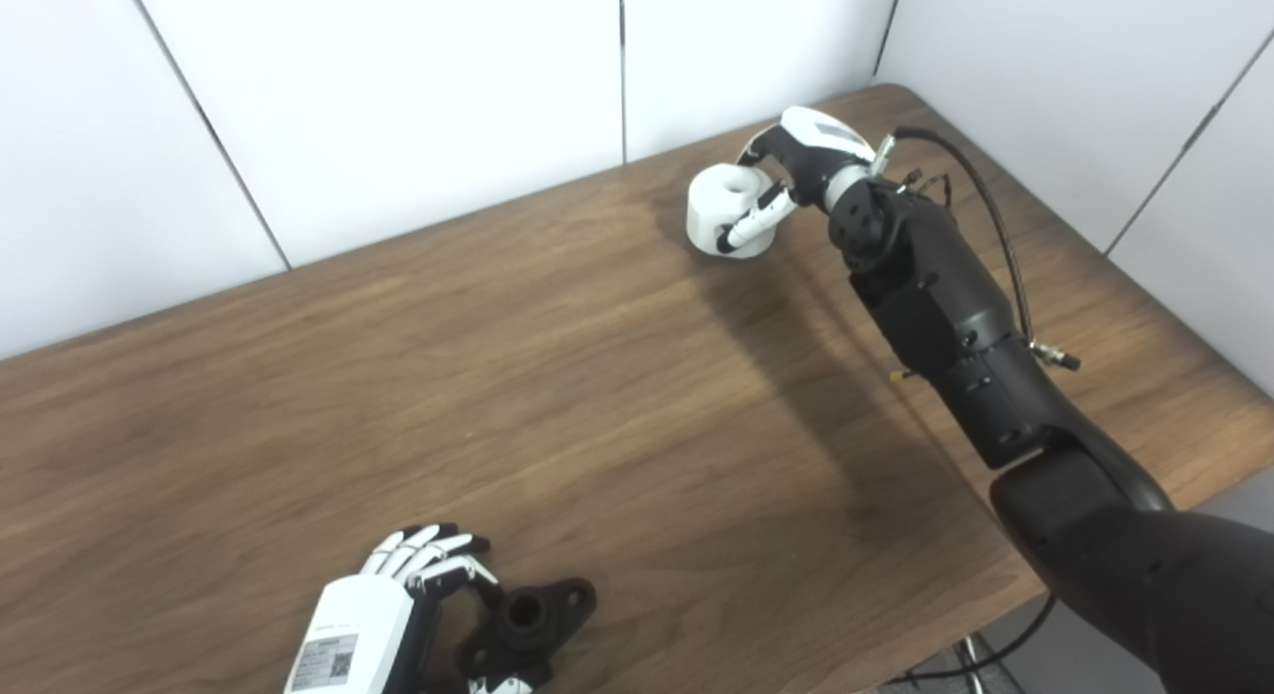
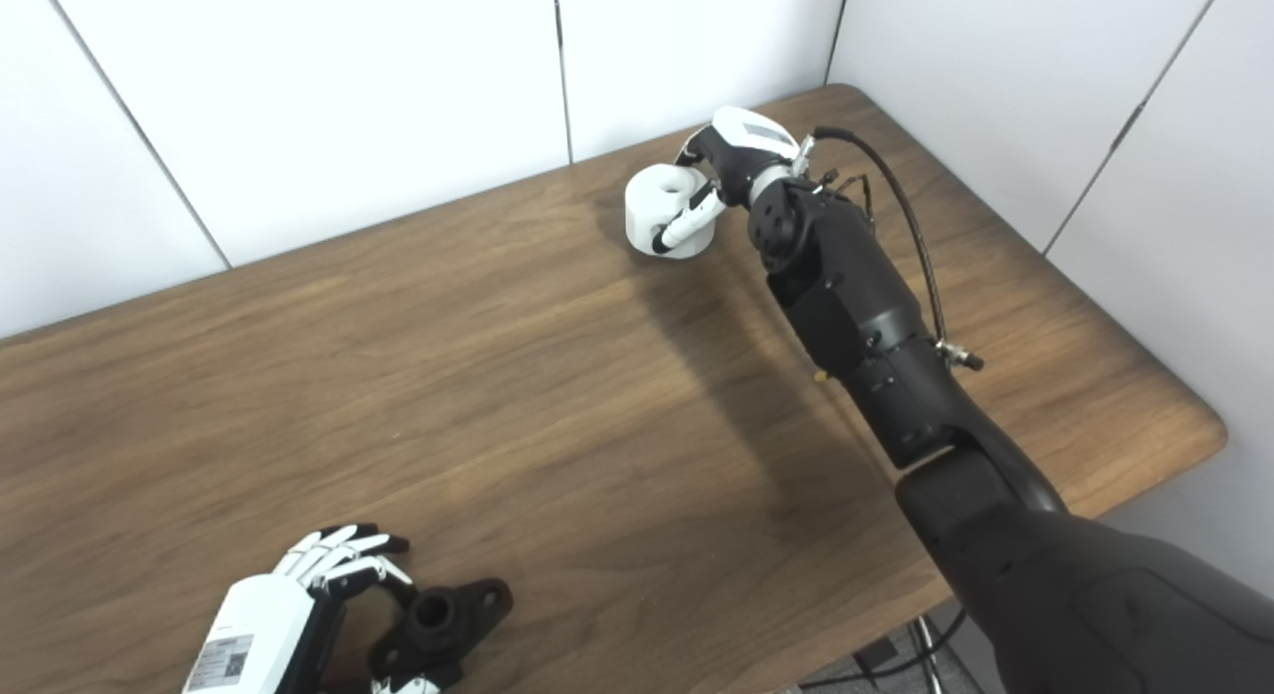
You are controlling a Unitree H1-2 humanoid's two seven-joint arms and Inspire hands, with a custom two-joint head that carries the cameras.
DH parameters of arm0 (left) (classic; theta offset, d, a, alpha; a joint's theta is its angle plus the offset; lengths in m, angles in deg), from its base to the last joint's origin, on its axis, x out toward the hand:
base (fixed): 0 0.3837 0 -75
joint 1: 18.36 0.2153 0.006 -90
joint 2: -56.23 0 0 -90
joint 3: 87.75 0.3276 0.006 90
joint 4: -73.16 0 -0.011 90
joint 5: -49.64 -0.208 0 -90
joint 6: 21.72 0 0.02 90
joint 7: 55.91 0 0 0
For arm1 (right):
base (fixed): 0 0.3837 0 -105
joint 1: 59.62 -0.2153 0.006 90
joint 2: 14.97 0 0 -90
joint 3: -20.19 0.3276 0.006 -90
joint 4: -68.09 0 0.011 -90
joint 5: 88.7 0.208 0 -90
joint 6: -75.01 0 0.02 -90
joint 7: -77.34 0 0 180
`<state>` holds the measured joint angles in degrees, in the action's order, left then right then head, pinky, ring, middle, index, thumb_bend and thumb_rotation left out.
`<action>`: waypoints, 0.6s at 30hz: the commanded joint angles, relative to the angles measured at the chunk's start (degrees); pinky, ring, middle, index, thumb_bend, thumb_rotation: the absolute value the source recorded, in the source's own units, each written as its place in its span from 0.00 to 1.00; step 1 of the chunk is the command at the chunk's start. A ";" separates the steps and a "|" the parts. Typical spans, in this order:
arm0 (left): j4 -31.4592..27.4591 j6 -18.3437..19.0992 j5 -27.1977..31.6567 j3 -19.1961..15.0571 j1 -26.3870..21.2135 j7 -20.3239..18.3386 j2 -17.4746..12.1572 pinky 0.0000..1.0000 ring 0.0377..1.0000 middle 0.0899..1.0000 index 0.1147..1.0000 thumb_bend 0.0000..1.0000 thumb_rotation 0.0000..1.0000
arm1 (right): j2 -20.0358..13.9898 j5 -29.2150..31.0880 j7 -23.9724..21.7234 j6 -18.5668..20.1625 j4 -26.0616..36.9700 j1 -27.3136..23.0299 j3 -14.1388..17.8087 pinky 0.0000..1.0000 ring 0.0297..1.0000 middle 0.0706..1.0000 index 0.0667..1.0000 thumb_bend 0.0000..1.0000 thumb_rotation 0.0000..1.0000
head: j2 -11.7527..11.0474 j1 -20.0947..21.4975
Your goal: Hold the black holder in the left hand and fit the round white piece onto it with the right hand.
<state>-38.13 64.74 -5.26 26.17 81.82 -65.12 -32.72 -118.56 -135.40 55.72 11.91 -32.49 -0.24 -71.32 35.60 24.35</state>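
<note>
Brown wood-grain table (image 1: 557, 375) with rounded corner, white panelled walls (image 1: 398, 87) with dark seams behind it.

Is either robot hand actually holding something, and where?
Right hand grips the round white piece around its side; left hand clasps the black holder at its near end.

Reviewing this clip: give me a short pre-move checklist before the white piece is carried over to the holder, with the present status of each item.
1. Right hand closed around the round white piece: ok, fingers wrap its side.
2. White piece lifted off the table: cannot tell.
3. Left hand at the black holder: ok, fingers curl beside it.
4. Left hand's grip on the holder firm: cannot tell, the contact is partly cut off at the picture's bottom edge.
5. Holder's socket facing up and uncovered: ok.
6. Tabletop between the two pieces free of objects: ok.
</note>
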 commanded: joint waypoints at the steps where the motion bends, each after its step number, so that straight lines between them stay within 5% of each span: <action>1: -0.02 0.15 -1.08 -0.20 1.45 -0.97 -1.10 0.89 0.84 0.73 0.42 0.52 0.05 | -1.09 -0.61 0.60 0.00 1.72 -2.44 0.82 0.87 0.93 0.84 0.60 0.79 0.27 | 0.08 -0.05; 6: 0.03 0.21 -1.16 -0.26 1.45 -0.88 -1.04 0.89 0.84 0.73 0.42 0.52 0.05 | -1.24 -0.59 0.83 0.00 1.66 -2.48 0.47 0.86 0.93 0.83 0.58 0.78 0.26 | 0.08 -0.05; 10: -0.20 0.49 -1.20 -0.29 1.36 -1.43 -1.09 0.89 0.84 0.73 0.42 0.52 0.05 | -1.13 -0.30 1.28 -0.01 1.69 -2.51 0.59 0.85 0.92 0.82 0.47 0.55 0.17 | 0.10 0.01; 18: -0.19 0.39 -1.07 -0.36 1.34 -1.35 -1.03 0.89 0.84 0.73 0.42 0.52 0.05 | -0.77 -0.54 0.93 0.01 2.01 -2.58 1.62 0.86 0.91 0.81 0.45 0.52 0.15 | 0.14 0.08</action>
<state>-38.22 64.78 -5.25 26.03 81.88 -65.29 -32.72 -118.35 -135.43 55.78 11.91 -32.38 -0.30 -70.76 35.68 24.35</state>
